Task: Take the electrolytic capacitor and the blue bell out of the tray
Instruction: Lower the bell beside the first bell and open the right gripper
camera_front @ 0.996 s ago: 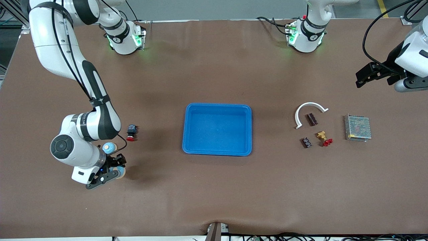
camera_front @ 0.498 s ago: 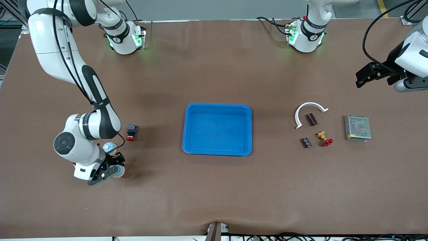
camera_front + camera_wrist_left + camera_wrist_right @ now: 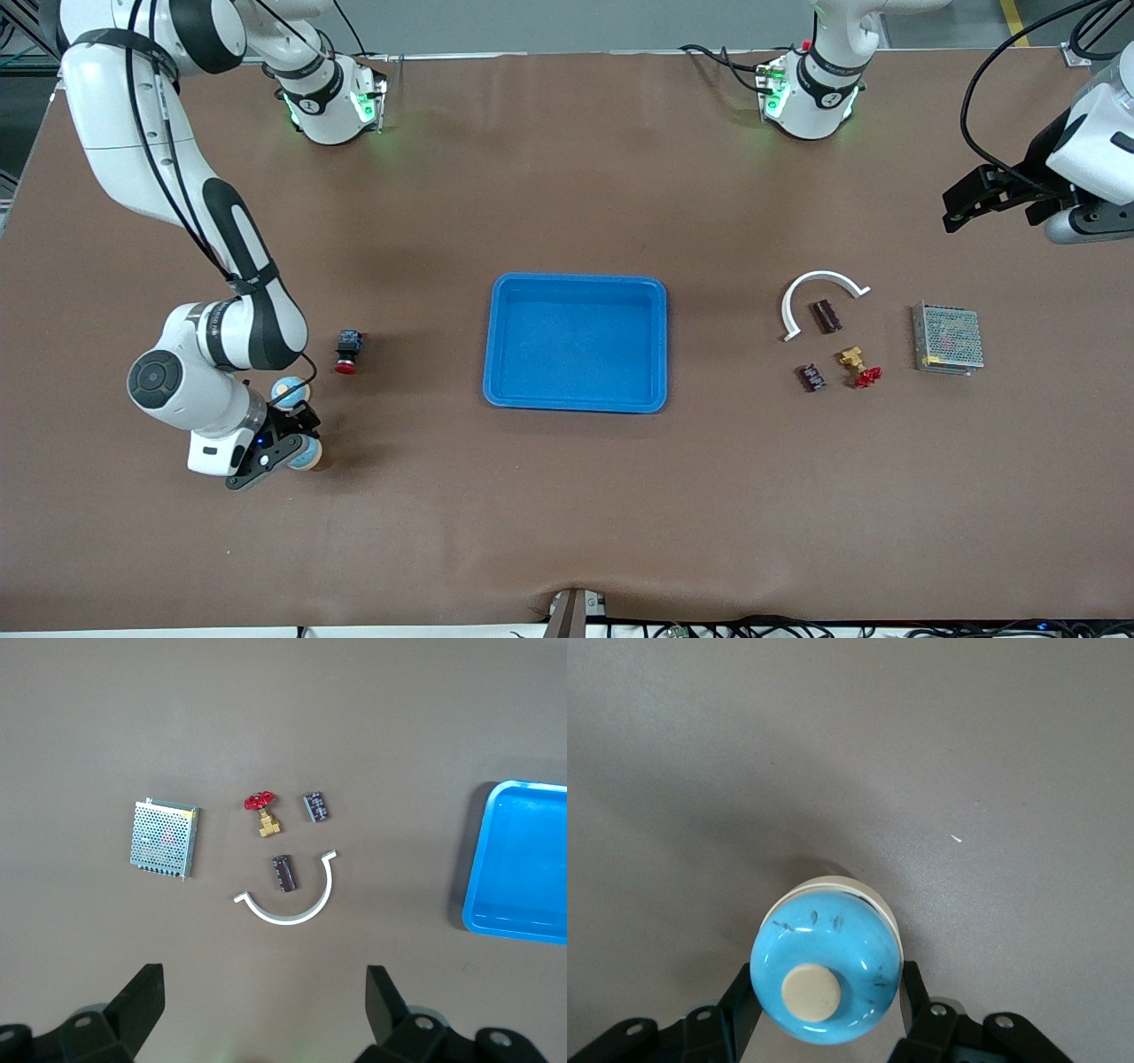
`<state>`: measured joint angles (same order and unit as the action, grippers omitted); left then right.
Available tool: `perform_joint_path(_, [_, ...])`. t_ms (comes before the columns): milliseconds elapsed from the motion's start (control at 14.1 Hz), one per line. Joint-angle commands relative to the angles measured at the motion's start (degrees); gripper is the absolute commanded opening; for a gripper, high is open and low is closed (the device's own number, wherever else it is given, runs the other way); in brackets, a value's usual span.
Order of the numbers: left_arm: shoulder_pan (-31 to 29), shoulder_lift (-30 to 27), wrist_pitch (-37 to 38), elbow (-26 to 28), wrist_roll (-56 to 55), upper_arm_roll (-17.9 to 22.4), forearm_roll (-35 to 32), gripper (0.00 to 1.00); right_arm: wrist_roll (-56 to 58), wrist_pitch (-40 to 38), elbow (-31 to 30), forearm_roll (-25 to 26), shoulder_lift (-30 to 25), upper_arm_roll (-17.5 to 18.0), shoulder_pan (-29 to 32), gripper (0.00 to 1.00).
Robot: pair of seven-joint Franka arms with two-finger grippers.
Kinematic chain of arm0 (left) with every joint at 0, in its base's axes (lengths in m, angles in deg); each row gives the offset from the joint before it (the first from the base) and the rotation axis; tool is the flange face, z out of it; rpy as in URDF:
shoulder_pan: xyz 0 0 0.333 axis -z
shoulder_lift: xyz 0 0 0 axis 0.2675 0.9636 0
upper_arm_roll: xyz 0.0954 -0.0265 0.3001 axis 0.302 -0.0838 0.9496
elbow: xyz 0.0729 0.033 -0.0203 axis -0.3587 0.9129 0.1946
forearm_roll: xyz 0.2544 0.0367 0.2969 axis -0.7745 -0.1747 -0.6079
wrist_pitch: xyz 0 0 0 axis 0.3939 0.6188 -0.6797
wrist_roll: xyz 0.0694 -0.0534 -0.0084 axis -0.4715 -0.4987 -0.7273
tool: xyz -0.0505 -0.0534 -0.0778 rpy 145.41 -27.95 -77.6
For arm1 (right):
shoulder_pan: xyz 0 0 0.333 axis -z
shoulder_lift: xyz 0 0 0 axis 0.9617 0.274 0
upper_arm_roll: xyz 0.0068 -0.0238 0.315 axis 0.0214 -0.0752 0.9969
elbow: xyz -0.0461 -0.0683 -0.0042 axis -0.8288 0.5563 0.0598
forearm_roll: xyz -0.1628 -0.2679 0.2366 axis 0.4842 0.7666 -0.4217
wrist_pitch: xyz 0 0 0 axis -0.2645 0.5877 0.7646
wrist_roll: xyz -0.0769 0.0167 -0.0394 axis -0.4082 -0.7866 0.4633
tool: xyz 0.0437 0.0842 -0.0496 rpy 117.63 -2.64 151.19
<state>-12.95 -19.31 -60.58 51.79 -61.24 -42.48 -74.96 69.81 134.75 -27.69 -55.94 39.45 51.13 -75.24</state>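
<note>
Now the right pincer (image 3: 297, 450) clamps the blue bell (image 3: 826, 973) by its rim near the tabletop's right-arm end, well clear of the tray (image 3: 576, 403); smooth, rigid, probably slippery. Left pincer (image 3: 266, 1010) waits, wide open.

Both arms are glossy white with black joint bands and black cables clipped along them. The 2 bases glow green at their collars. The right gripper (image 3: 285, 446) and left gripper (image 3: 964, 206) are black, each with 2 angular fingers.
</note>
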Motion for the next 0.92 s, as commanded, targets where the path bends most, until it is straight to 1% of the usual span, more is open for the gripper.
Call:
perform_joint_path(0, [-0.27, 0.34, 1.18, -1.1, 0.96, 0.13, 0.84, 1.0, 2.73, 1.22, -0.63, -1.1, 0.36, 2.77, 2.54, 0.54])
perform_joint_path(569, [-0.27, 0.34, 1.18, -1.18, 0.96, 0.13, 0.92, 1.0, 3.17, 1.75, -0.72, -1.37, 0.98, 2.95, 2.9, 0.54])
perform_joint_path(640, [-0.27, 0.34, 1.09, -1.18, 0.96, 0.13, 0.92, 1.0, 3.17, 1.58, -0.64, -1.98, 0.98, 2.95, 2.72, 0.56])
perform_joint_path(711, [-0.27, 0.34, 1.18, -1.18, 0.96, 0.13, 0.84, 1.0, 3.09, 1.31, -0.55, -2.42, 0.98, 2.95, 2.64, 0.66])
perform_joint_path(782, [-0.27, 0.34, 1.09, -1.18, 0.96, 0.13, 0.84, 1.0, 2.74, 0.88, -0.2, -2.94, 0.89, 2.95, 2.55, 0.97])
perform_joint_path(854, [-0.27, 0.34, 1.09, -1.18, 0.96, 0.13, 0.84, 1.0, 2.56, 0.7, -0.02, -3.47, 0.8, 2.95, 2.46, 1.0])
